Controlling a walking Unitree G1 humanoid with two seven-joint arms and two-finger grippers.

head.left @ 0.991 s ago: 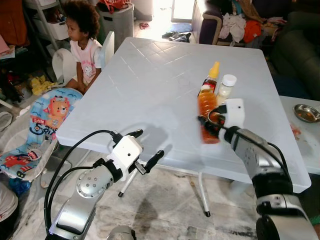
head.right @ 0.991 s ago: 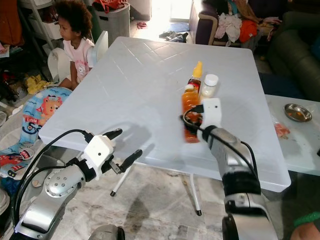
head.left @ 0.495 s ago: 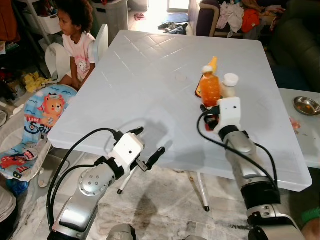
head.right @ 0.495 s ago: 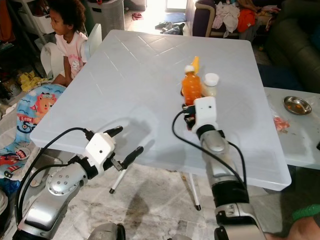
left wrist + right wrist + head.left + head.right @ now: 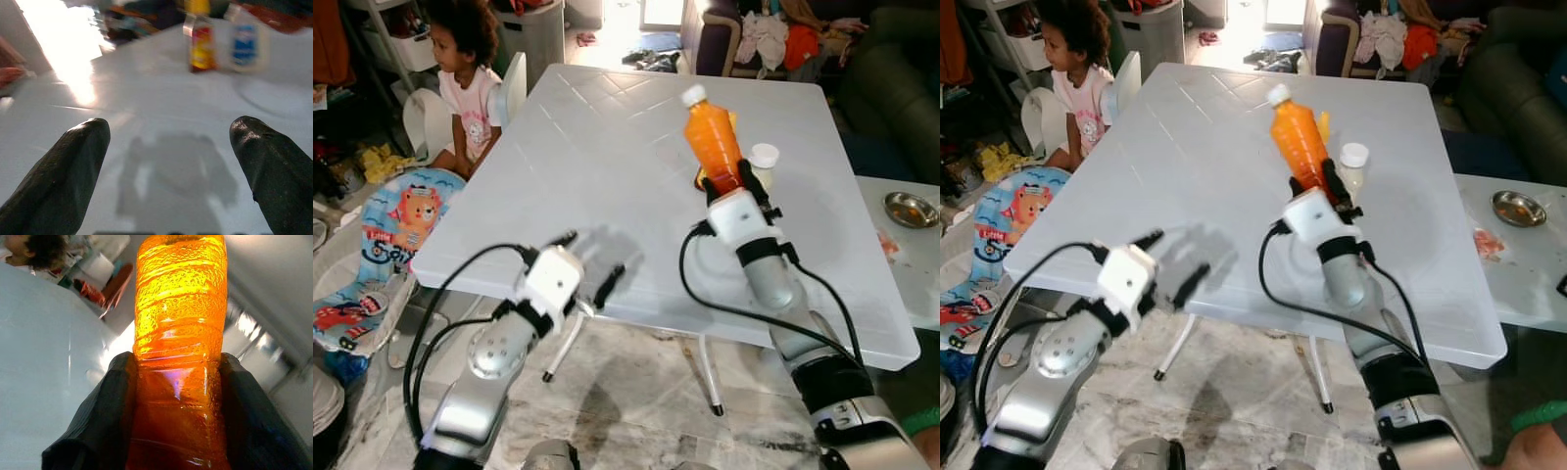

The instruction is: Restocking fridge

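Orange juice bottle (image 5: 714, 139) sits clamped low on its body in my right gripper (image 5: 732, 188), raised above the white table (image 5: 607, 157) with its white cap tipped slightly toward my left. In the right wrist view both fingers (image 5: 108, 411) press against the sides of the bottle, so the hold looks firm. My left gripper (image 5: 585, 264) hovers by the near table edge, fingers spread wide with nothing between them.

To carry this well, I judge I should keep the bottle close to upright, keep the squeeze steady because the grip is low and the weight sits above it, and lift clear of the 2 items on the table before turning toward the fridge.

Count: 1 orange bottle in my grip; on the table, 1 yellow-capped sauce bottle (image 5: 1324, 124) and 1 white-capped bottle (image 5: 1352, 166), just beside each other. 1 child (image 5: 468, 83) sits near the far left corner, so I should swing away from that side.
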